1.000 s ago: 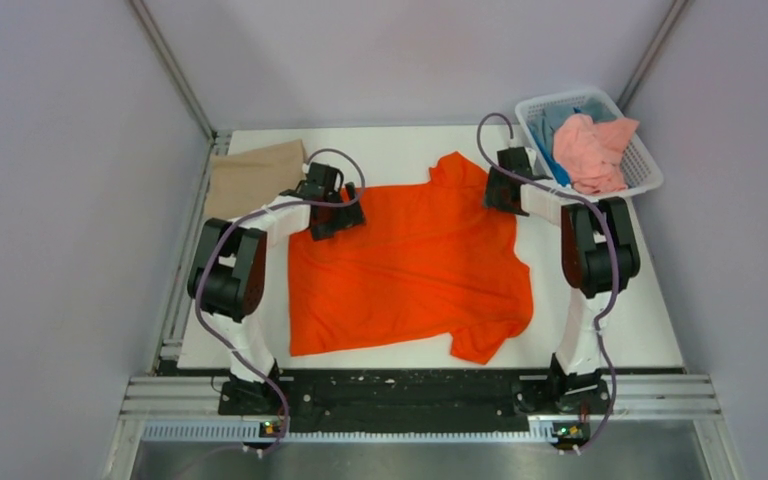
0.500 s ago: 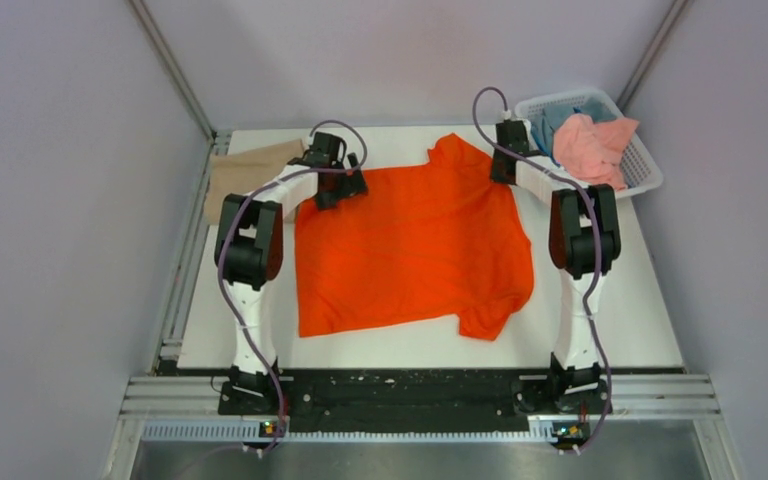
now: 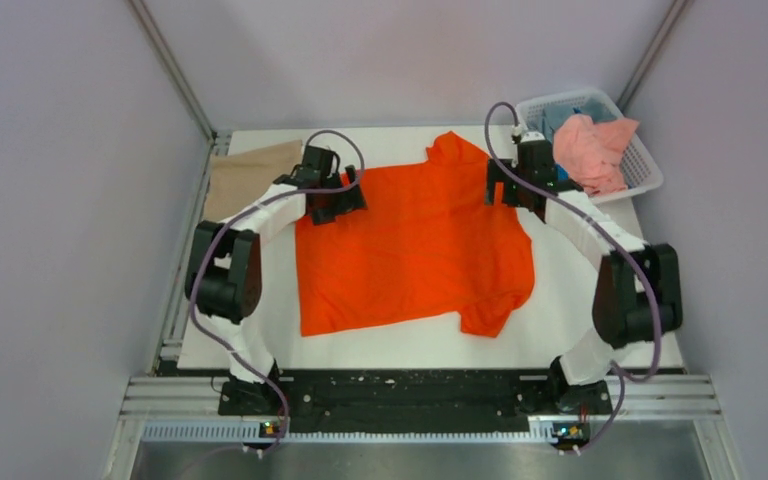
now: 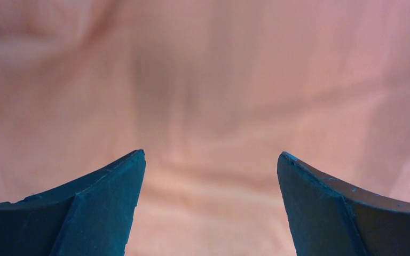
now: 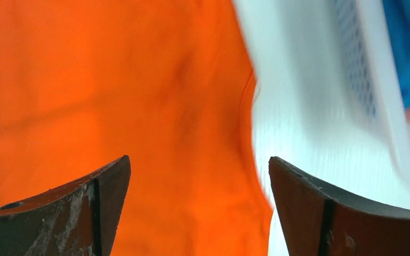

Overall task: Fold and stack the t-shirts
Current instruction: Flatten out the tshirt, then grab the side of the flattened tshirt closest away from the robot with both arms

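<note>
On the table (image 3: 550,305), orange t-shirt (image 3: 410,250) lies crosswise, sleeves rightward; left claw (image 4: 211,153), right claw (image 5: 198,158) agape.

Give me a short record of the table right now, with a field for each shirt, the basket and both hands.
orange t-shirt: spread open on the table, unfolded
tan t-shirt: lies flat at the far left corner
pink t-shirt: crumpled in the white basket
blue t-shirt: in the basket too, mostly hidden by the pink one
left hand: open, over the orange shirt's far left part
right hand: open, over its far right edge, near the basket
</note>
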Action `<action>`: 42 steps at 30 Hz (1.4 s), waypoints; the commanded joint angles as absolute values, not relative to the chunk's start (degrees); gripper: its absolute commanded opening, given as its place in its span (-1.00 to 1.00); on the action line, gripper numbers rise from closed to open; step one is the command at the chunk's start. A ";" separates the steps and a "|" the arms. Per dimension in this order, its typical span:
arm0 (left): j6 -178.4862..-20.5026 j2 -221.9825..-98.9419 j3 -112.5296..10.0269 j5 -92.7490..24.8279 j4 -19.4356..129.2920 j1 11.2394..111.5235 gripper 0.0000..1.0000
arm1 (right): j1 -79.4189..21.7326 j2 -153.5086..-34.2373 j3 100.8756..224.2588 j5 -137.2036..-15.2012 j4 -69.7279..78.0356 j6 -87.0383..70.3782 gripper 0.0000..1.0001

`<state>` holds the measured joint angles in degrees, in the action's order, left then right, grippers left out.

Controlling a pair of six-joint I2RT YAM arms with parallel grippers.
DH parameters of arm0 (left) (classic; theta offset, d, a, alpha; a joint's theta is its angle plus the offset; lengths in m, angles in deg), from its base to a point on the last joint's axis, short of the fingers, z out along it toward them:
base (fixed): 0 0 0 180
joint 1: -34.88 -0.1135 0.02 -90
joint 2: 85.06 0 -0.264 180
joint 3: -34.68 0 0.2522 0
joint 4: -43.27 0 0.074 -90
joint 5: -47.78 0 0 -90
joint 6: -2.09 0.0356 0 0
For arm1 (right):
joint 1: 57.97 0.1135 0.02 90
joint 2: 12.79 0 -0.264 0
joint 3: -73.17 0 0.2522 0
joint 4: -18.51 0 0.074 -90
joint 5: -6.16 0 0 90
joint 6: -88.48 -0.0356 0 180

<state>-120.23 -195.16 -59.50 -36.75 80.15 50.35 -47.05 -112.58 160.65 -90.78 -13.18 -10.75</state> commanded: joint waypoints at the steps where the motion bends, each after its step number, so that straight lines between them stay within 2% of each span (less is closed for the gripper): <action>1: -123.51 -177.15 -46.88 -41.01 76.15 55.60 0.96 | -41.08 -91.99 144.44 -86.57 -7.05 -13.81 0.98; 3: -126.57 -170.59 -40.89 -49.49 78.81 59.57 0.96 | -37.93 -85.44 137.86 -86.41 -8.56 -17.32 0.97; 6: -134.10 -161.49 -32.84 -60.45 85.95 67.43 0.96 | -28.71 -78.02 130.53 -95.05 -15.35 -24.72 0.95; 12: -146.81 -145.73 -14.98 -59.47 94.74 71.00 0.93 | -15.04 -70.47 123.48 -99.39 -24.44 -34.81 0.85; 17: -153.17 -134.23 -7.11 -58.89 104.29 71.19 0.90 | -3.89 -72.43 121.16 -99.73 -29.86 -39.18 0.81; 21: -155.30 -129.60 -4.84 -59.83 108.66 71.18 0.89 | -2.24 -74.75 121.68 -104.09 -33.25 -42.67 0.77; 29: -156.57 -132.55 -1.70 -63.81 99.86 71.17 0.79 | -2.25 -76.58 120.86 -107.61 -34.37 -47.93 0.69; 34: -157.36 -138.27 -3.49 -66.94 98.14 71.09 0.63 | -2.29 -78.28 120.75 -109.53 -36.29 -52.06 0.70; 36: -156.79 -139.76 -4.29 -66.77 97.07 71.11 0.46 | -2.51 -78.30 120.91 -109.82 -36.82 -52.75 0.71; 40: -155.26 -141.35 -5.34 -64.65 95.98 71.10 -0.03 | -3.87 -76.23 120.59 -110.64 -37.96 -54.42 0.70; 42: -152.34 -141.75 -4.42 -61.44 91.62 71.10 -0.14 | -5.34 -74.55 120.16 -109.55 -37.97 -53.87 0.71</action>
<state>-154.83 -140.69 -4.64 -65.82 99.90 71.15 -3.27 -77.87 121.02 -108.18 -36.86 -52.13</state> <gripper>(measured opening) 0.479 0.851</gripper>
